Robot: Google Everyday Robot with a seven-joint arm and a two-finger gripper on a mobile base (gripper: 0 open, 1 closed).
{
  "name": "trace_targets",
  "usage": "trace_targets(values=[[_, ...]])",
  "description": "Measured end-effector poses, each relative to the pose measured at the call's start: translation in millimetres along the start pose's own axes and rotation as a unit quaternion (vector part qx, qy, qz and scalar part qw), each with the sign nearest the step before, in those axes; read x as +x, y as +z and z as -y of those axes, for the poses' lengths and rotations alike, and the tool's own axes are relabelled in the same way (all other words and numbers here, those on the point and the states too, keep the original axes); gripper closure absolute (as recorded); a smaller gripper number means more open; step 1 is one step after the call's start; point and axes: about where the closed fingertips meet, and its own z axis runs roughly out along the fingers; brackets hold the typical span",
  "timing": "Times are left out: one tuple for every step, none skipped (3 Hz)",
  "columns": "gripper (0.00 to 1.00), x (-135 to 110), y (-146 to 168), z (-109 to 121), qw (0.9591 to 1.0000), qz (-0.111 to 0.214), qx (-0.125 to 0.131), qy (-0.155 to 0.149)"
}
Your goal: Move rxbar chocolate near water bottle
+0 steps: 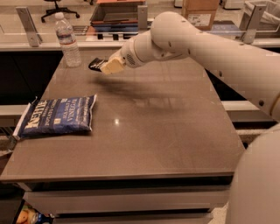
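The water bottle is clear with a white cap and a white label. It stands upright at the far left corner of the brown table. My gripper is at the end of the white arm, just right of the bottle and a little above the table. It is shut on the rxbar chocolate, a small black wrapper whose end sticks out to the left of the tan fingers. The bar is a short gap away from the bottle.
A blue Kettle chip bag lies flat at the table's left side. Behind the table runs a counter with glass dividers, a dark tray and a cardboard box. The white arm spans the table's far right.
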Motion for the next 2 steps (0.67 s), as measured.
trace_targets(values=[[1.0,-1,24,2,0.9999,0.005,-0.015,0.0],[1.0,-6,43,4,0.9996,0.008,-0.027,-0.003]])
